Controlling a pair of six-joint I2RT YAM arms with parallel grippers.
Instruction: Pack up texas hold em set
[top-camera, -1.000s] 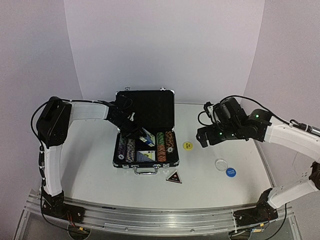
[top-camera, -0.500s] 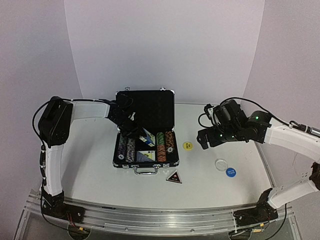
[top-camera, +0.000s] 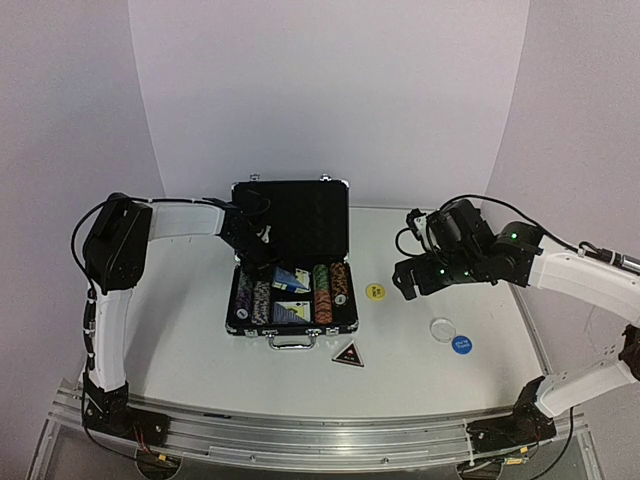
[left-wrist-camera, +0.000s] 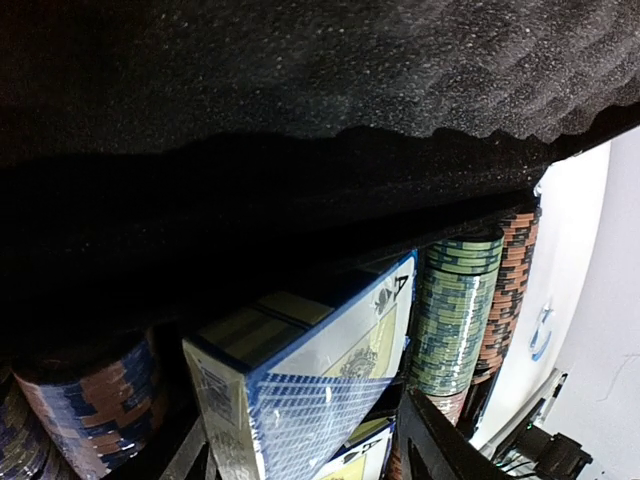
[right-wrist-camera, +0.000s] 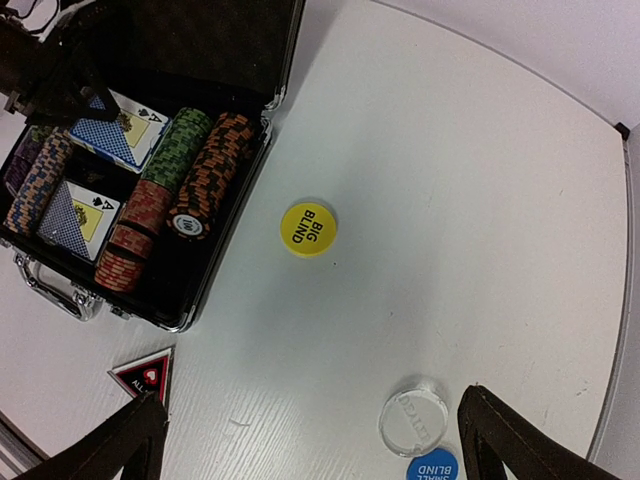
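Note:
The black silver-edged briefcase (top-camera: 345, 210) stands open, lid up. Striped poker chips (top-camera: 322, 290) fill its rows and also show in the right wrist view (right-wrist-camera: 185, 150). One blue card deck (top-camera: 288, 312) lies flat at the front. Another blue deck (top-camera: 291, 278) lies in the case behind it. My left gripper (top-camera: 262, 260) is over that deck (left-wrist-camera: 300, 400); its jaws straddle it with a gap on the right side. My right gripper (top-camera: 405, 278) hangs open and empty above the table (right-wrist-camera: 315, 420). The yellow disc (right-wrist-camera: 308, 228), clear disc (right-wrist-camera: 413, 415), blue disc (right-wrist-camera: 432, 468) and dark triangular marker (right-wrist-camera: 145, 375) lie on the table.
The case handle (top-camera: 290, 342) faces the near edge. The marker (top-camera: 348, 354) lies just in front of the case. The yellow disc (top-camera: 375, 291) is right of the case; the clear disc (top-camera: 441, 328) and blue disc (top-camera: 461, 344) lie further right. White walls enclose the table.
The rear blue deck has gone from tilted up to lying lower in the case, and my left gripper has shifted slightly right and down. The right arm has barely moved.

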